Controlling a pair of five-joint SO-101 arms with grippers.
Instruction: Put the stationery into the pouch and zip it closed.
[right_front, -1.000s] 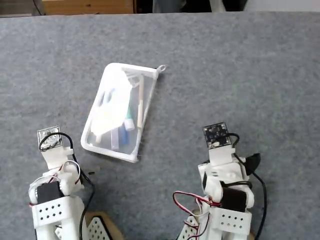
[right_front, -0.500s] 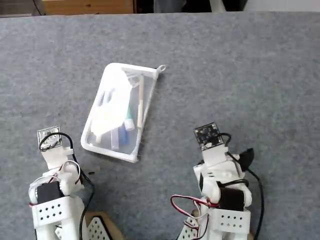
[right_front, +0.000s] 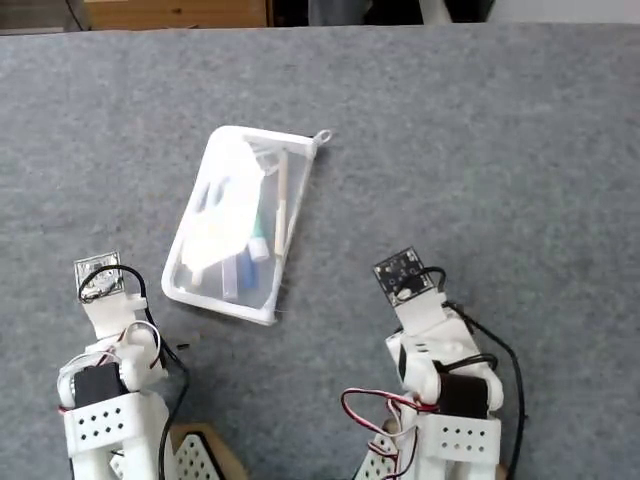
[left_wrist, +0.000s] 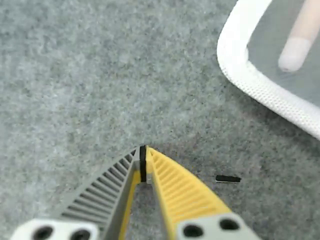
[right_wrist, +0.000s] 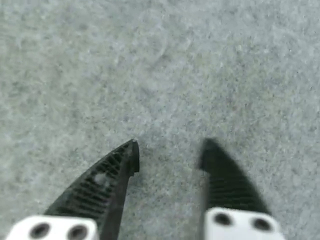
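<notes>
The pouch (right_front: 240, 225) is lying on the desk (right_front: 500, 140) with the stationery (right_front: 255, 240) showing inside, its long axis pointing from the arms toward the zip pull (right_front: 322, 137) at its far corner. The left gripper (left_wrist: 143, 157) is sitting clenched and empty near the pouch's closest corner, making it the nearer arm, while the right gripper (right_wrist: 167, 155) is hanging released, well apart from the pouch

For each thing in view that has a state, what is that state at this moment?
pouch: lying flat, looks zipped shut.
stationery: inside the pouch.
left gripper: shut, holding nothing.
right gripper: open, holding nothing.
</notes>
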